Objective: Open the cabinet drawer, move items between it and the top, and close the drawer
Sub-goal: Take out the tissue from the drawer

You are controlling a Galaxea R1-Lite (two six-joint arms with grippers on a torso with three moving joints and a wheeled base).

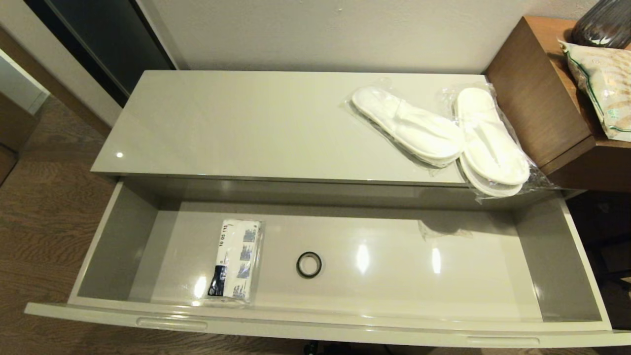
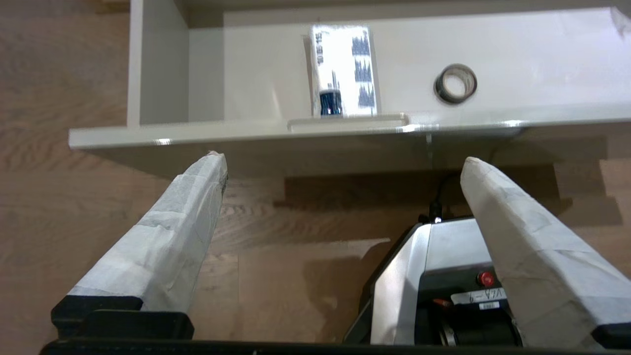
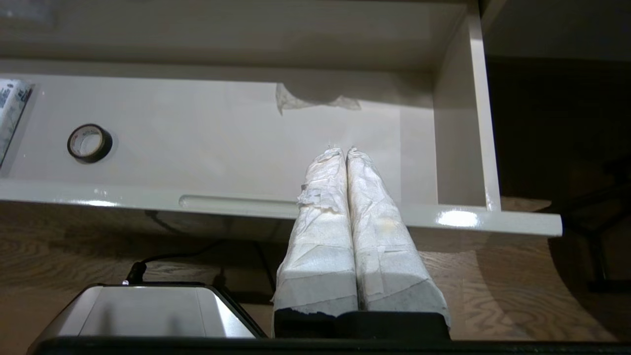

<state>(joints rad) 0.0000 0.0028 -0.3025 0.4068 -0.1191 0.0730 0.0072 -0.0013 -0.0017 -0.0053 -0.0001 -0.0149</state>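
Note:
The cabinet drawer [image 1: 315, 330] stands pulled fully out. A flat white packet with blue-black print [image 1: 233, 260] lies in its left half, also visible in the left wrist view as the packet [image 2: 344, 70]. Two bagged pairs of white slippers [image 1: 408, 124] [image 1: 489, 140] rest on the right end of the glossy top [image 1: 236, 123], one overhanging the front edge. My left gripper [image 2: 342, 160] hangs open and empty below and in front of the drawer's front panel [image 2: 315, 130]. My right gripper [image 3: 343, 150] is shut and empty, near the drawer's right handle recess [image 3: 236, 202]. Neither arm shows in the head view.
A small black ring [image 1: 309, 265] lies mid-drawer. A taller brown wooden desk [image 1: 537, 98] with a clear plastic package adjoins the cabinet's right end. Wood floor [image 1: 44, 212] lies on the left. My own base [image 2: 434, 276] sits under the drawer front.

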